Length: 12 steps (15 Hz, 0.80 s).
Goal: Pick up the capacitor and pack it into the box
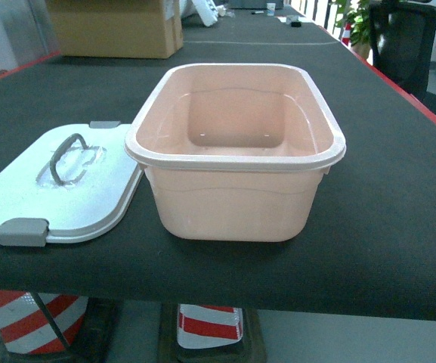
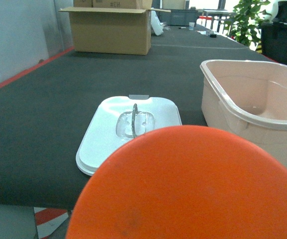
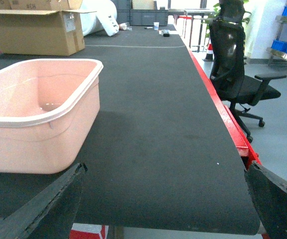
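Note:
The box [image 1: 233, 204] is a peach-pink tub standing open and empty in the middle of the black table; it also shows at right in the left wrist view [image 2: 223, 112] and at left in the right wrist view [image 3: 34, 144]. Its white lid [image 1: 89, 197] [image 2: 103, 134] lies flat to the left of it, grey handle [image 1: 66, 159] up. An orange round capacitor [image 2: 183, 189] fills the bottom of the left wrist view, off the table's front edge, hiding the left gripper's fingers that hold it. My right gripper [image 3: 164, 172] is open and empty, right of the box. Neither gripper appears in the head view.
A brown cardboard carton [image 1: 115, 26] [image 3: 34, 32] stands at the table's far left. A black office chair [image 3: 238, 69] sits beyond the table's red right edge [image 3: 233, 129]. Red-and-white striped barriers [image 1: 36, 318] stand under the front edge.

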Tool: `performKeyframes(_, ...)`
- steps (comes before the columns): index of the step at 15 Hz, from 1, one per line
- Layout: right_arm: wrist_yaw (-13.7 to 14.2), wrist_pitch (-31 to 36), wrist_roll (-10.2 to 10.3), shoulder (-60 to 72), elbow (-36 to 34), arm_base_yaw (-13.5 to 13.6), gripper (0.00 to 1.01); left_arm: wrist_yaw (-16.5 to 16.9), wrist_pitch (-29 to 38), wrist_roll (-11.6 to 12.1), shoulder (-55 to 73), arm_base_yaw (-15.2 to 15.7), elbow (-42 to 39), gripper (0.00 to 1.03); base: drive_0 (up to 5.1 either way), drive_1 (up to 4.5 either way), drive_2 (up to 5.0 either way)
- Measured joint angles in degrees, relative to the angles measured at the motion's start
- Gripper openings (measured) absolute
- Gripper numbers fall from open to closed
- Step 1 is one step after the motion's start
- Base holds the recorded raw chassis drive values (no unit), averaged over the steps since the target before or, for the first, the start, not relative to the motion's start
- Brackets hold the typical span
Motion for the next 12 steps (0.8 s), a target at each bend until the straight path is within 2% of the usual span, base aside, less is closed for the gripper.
performKeyframes(12, 0.0, 0.0, 0.0, 0.0, 0.0, 0.0, 0.98, -0.02, 0.22, 0.0, 0.0, -0.02, 0.0, 0.43, 0.0, 0.0, 0.0)
